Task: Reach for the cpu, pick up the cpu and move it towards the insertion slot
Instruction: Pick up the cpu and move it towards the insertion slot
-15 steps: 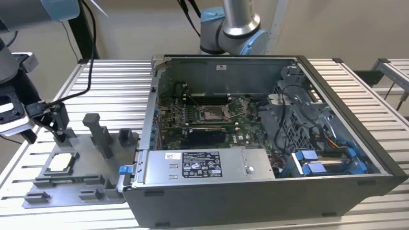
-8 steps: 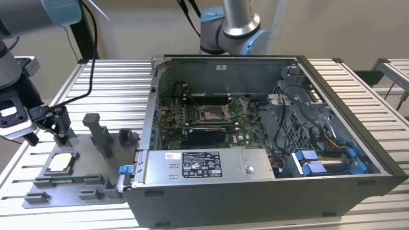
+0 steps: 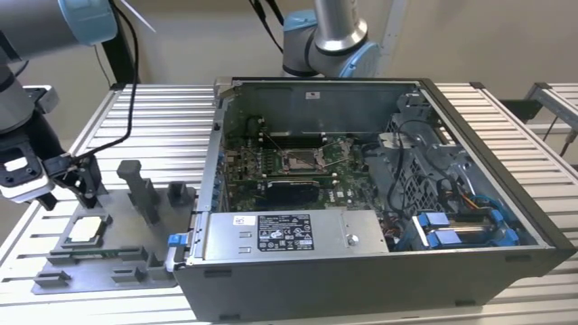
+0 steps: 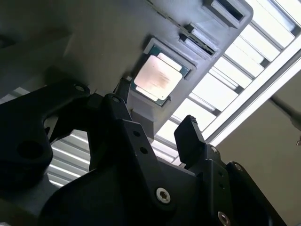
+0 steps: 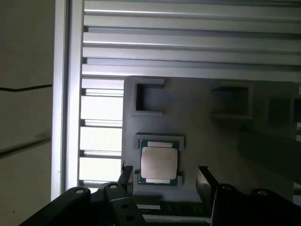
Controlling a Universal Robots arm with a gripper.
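The cpu (image 3: 88, 229) is a small square chip with a silvery face. It lies flat in a recess of the grey fixture plate (image 3: 108, 274) at the exterior view's left. My gripper (image 3: 68, 196) hangs just above it, open, with nothing between the fingers. In both wrist views the cpu (image 4: 157, 77) (image 5: 159, 162) sits between and beyond the two dark fingertips (image 4: 190, 136) (image 5: 203, 175), apart from them. The insertion slot (image 3: 302, 159) is a silver-framed socket on the green board inside the open computer case.
Upright grey blocks (image 3: 143, 193) stand on the fixture plate beside the gripper. The open computer case (image 3: 361, 284) with its tall walls lies at the exterior view's right. A second arm's base (image 3: 325, 40) stands behind it. The slatted metal table (image 3: 172, 115) carries everything.
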